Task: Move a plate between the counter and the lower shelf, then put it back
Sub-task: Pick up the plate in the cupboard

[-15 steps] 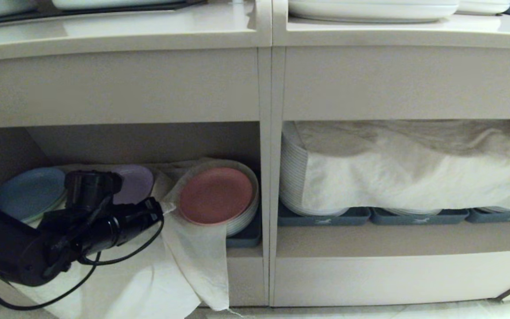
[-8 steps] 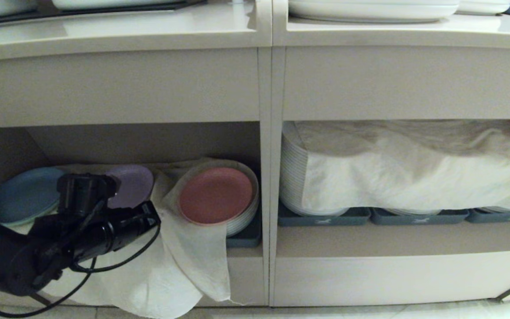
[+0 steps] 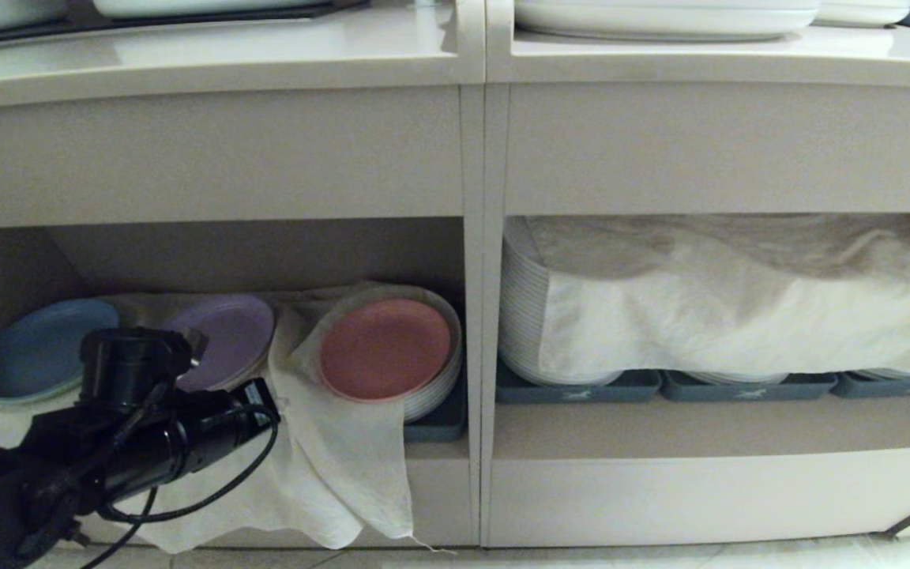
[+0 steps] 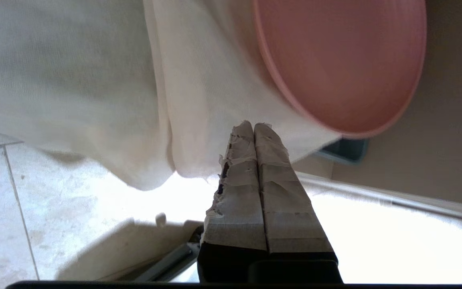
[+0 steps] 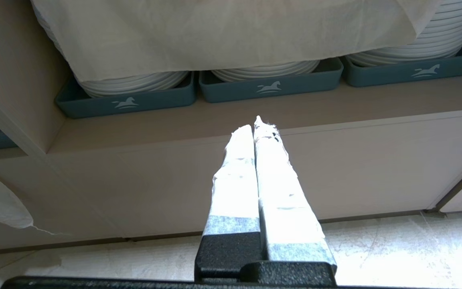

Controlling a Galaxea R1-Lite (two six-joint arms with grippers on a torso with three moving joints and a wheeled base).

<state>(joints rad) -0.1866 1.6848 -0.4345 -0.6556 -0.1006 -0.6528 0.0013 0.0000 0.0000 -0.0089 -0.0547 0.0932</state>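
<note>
The pink plate [image 3: 384, 348] lies on top of a stack of pale plates in the lower shelf [image 3: 265, 253], just left of the upright divider [image 3: 475, 316]; in the left wrist view the plate [image 4: 343, 60] sits ahead of the fingertips. My left gripper [image 3: 265, 399] is low at the shelf's front, left of the plate and apart from it. It [image 4: 254, 125] is shut, tips in front of the hanging white cloth [image 4: 94, 80], with nothing seen between them. My right gripper [image 5: 255, 122] is shut and empty before the wider cubby. The counter [image 3: 265, 55] runs above.
A blue plate [image 3: 40, 348] and a purple plate [image 3: 226, 332] lie left of the pink one. The cloth [image 3: 344, 458] drapes over the shelf front. A dark tray [image 3: 439, 423] holds the stack. Cloth-covered tall white plates [image 3: 522, 316] fill the right cubby. White plates [image 3: 660, 16] stand on the counter.
My left arm has drawn down and to the left, away from the shelf opening, uncovering more of the purple plate. The hanging cloth has shifted. The pink plate has stayed put.
</note>
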